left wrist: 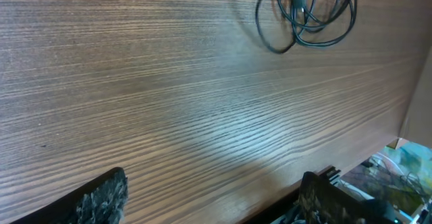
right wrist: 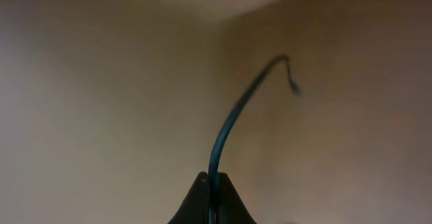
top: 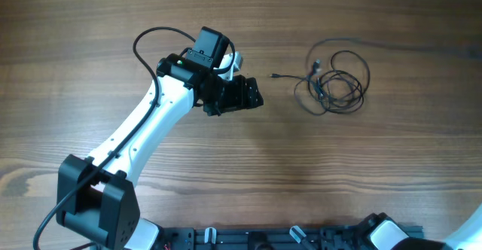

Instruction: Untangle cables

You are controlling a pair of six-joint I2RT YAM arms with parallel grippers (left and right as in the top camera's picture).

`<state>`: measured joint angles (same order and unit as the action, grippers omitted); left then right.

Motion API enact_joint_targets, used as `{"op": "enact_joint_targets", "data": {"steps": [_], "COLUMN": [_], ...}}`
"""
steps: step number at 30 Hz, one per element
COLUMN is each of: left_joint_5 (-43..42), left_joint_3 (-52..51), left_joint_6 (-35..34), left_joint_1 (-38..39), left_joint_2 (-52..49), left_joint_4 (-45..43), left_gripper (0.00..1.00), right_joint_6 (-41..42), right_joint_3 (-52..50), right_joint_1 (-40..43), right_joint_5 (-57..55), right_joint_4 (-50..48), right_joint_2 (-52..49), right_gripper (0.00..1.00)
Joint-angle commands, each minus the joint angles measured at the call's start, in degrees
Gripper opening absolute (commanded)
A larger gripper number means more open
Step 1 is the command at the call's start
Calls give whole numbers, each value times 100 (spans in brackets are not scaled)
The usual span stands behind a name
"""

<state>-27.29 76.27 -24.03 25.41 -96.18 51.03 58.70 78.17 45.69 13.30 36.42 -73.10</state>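
Loosely coiled thin black cables point(top: 322, 86), plug end sticking out.

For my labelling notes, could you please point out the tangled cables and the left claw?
tangled cables point(top: 321, 86), overhead view, on the dense knot.
left claw point(top: 259, 96), overhead view, midway between fingertips.

Saw a brown wood-grain tabletop point(top: 90, 39) filling the overhead view, grain running side to side, with darker streaks toward the far edge. Saw the same tabletop from the left wrist, a pale sheen of reflected light across its middle. Glimpsed blurred, colourful clutter point(left wrist: 408, 163) past its edge, low on the right. Faced plain beige walls point(right wrist: 101, 102) from the right wrist, meeting in a soft corner.
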Motion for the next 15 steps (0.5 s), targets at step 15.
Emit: {"op": "enact_joint_targets", "data": {"steps": [15], "left_joint_5": [37], "left_joint_3": [57], "left_joint_6": [138], "left_joint_1": [0], "left_joint_2": [4], "left_joint_4": [26], "left_gripper": [83], "right_joint_6": [-3471], "right_joint_3": [9], "right_joint_1": [-227], "right_joint_5": [-831], "right_joint_4": [1661], "right_joint_2": [-931], "right_gripper": [4]}}
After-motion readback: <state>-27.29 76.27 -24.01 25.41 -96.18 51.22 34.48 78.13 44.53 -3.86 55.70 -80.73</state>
